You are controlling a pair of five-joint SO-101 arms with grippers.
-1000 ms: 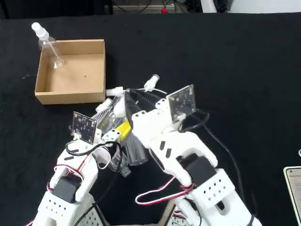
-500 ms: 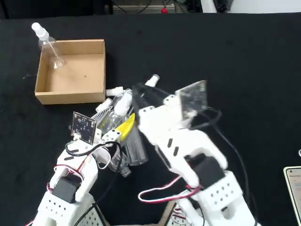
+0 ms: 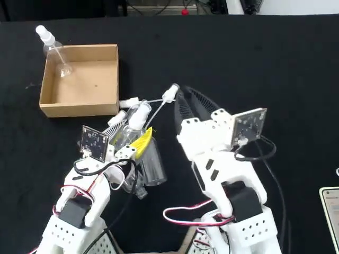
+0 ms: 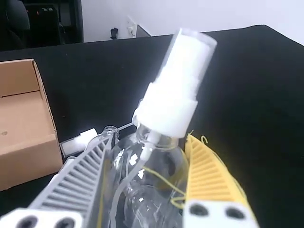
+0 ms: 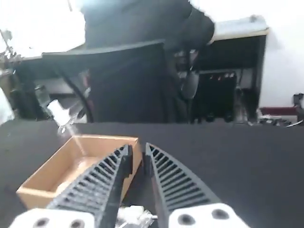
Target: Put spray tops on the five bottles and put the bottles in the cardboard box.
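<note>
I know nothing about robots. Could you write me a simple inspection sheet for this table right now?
Surface: black table.
Job's things: open cardboard box; capped bottle leaning in its far corner; loose spray tops and more clear bottles lying near the arms.
Clutter: flat object at the table's edge.
Grippers: left gripper shut on a topped bottle; right gripper shut, empty.
Cables: red and white wires looped by the arm bases.
Surroundings: chair behind the table.
</note>
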